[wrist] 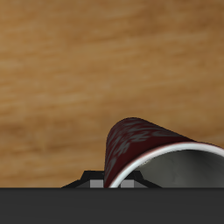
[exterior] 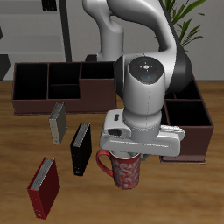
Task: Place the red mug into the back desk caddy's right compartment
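Observation:
The red mug with its pale floral pattern is to the right of the books, upright under my hand. My gripper sits down on its rim and looks shut on it. I cannot tell whether the mug is off the table. In the wrist view the mug fills the near field at my gripper, with its grey inside showing. The back desk caddy lies broadside at the table's back. Its right compartment is the square end section nearest the arm, and it is empty.
A grey-white book, a black book and a red book stand to the left of the mug. A second caddy, seen end-on, stands beside the arm on the other side.

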